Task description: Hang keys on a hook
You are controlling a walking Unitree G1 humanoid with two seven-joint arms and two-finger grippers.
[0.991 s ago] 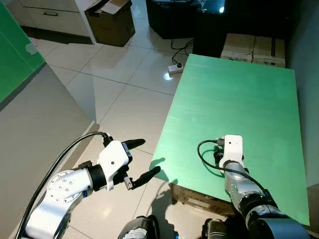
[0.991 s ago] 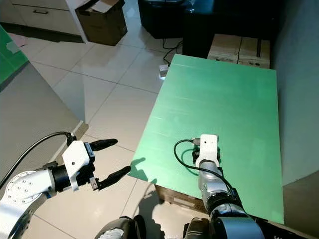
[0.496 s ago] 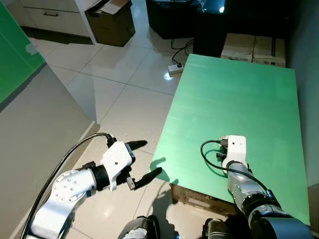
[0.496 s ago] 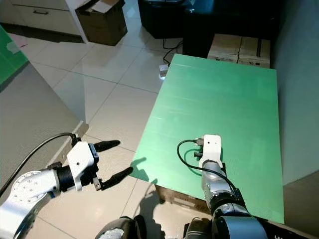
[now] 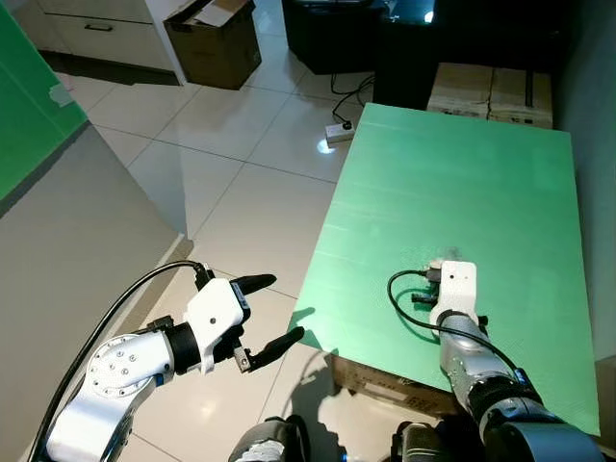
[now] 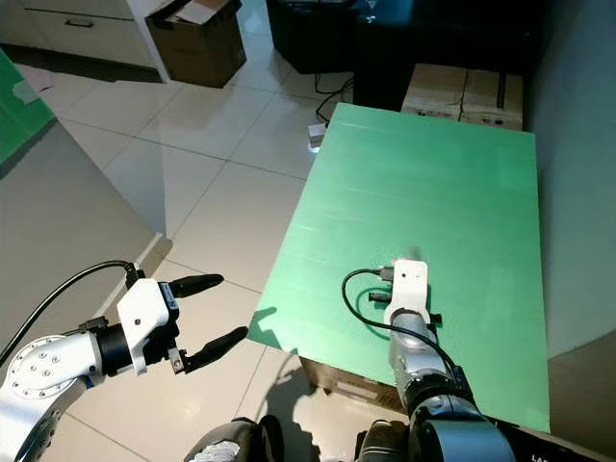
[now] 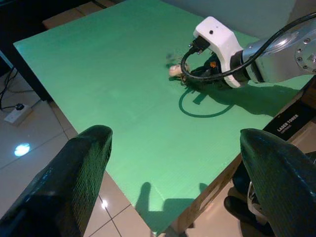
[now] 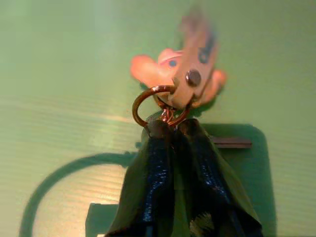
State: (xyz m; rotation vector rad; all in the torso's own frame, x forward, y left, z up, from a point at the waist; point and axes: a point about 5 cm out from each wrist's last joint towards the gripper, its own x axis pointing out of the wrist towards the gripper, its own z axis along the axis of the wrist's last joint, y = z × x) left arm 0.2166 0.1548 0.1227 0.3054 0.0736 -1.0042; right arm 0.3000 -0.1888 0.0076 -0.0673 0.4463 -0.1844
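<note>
The keys hang from a copper ring together with a pinkish charm, all a little blurred. My right gripper is shut on the ring, just above the green table near its middle. From the head the keys show as a small blur past the white wrist housing. In the left wrist view the keys sit at the right gripper's tip. My left gripper is open and holds nothing, over the tiled floor left of the table.
A grey wall with a green panel runs along the left. Farther off are an open cardboard box, a power strip on the floor, a black cabinet and cardboard boxes behind the table.
My right wrist has shifted slightly to the right over the table with the keys in its grip. The left gripper has dropped a little and drifted left, still open.
</note>
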